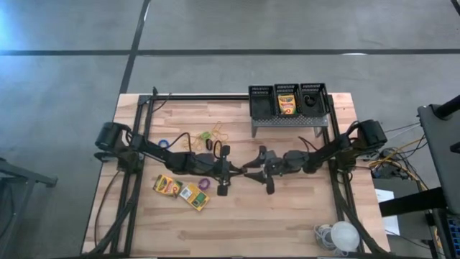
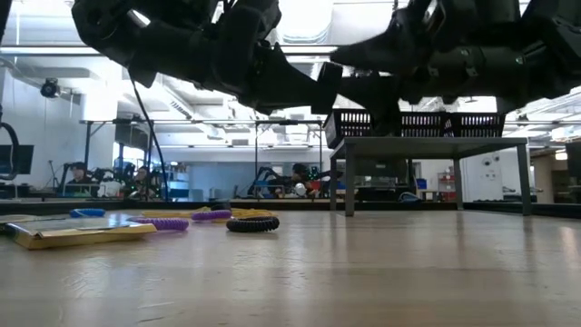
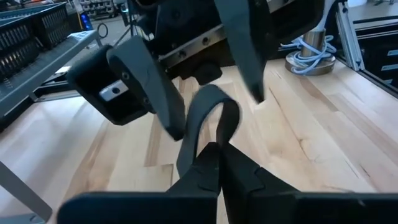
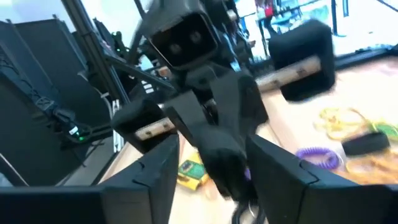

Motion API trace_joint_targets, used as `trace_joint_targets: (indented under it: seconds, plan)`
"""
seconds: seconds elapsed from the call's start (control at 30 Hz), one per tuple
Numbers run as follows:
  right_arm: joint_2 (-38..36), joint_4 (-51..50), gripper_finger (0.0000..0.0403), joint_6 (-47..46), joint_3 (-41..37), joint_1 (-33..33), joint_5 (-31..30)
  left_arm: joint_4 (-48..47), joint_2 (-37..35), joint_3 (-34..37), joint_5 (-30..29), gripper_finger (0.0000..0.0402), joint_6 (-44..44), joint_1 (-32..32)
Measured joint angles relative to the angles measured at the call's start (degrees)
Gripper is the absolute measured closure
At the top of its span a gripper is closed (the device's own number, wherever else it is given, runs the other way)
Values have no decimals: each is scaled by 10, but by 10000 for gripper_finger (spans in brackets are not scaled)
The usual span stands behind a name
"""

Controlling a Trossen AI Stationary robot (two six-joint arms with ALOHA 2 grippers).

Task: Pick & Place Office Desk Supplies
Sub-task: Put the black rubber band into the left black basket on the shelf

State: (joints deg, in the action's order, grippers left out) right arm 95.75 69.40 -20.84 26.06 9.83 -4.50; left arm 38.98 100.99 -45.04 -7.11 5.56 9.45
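Observation:
Both arms meet above the middle of the table. My left gripper (image 3: 217, 152) is shut on a black, band-like ring (image 3: 208, 109). My right gripper (image 4: 217, 165) is open, with one finger (image 3: 152, 93) on each side of that ring; I cannot tell whether they touch it. In the low view both grippers hang well above the tabletop. Two crayon boxes (image 1: 167, 185) (image 1: 194, 196) lie flat near the left arm. Rubber bands (image 1: 213, 134), a blue ring (image 1: 164, 143) and a purple ring (image 1: 204, 184) lie close by. Three black mesh bins (image 1: 287, 97) sit on the grey stand; the middle one holds a crayon box (image 1: 287, 105). My left gripper pinches the lower end of the black ring's loop (image 3: 205, 146) between its two fingers. The fingers lie about level and point toward the table's right side. The ring is lifted clear of the table, and its curved free end (image 3: 214, 96) sticks out toward my right gripper.
The grey perforated stand (image 1: 287, 121) stands at the far right of the table. A white object and coiled cable (image 1: 338, 234) lie at the near right corner. A black ring (image 2: 252, 223) and purple rings (image 2: 163, 222) lie on the left half. Bare wood (image 1: 287, 216) lies near the front edge.

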Motion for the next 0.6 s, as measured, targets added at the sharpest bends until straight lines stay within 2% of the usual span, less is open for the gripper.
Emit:
trace_joint_targets:
  seconds: [0.13,0.3,0.43,0.6]
  plan:
    - [17,-1,267,19,21,0,0,0,0,0,0,395,-14,0]
    - [22,-1,338,20,24,0,-1,-6,0,1,0,384,-46,0]
    - [7,-16,386,25,15,0,-1,-18,0,1,0,338,-61,0]
    - [-1,-70,390,31,19,0,-10,-17,0,1,0,268,-71,-2]
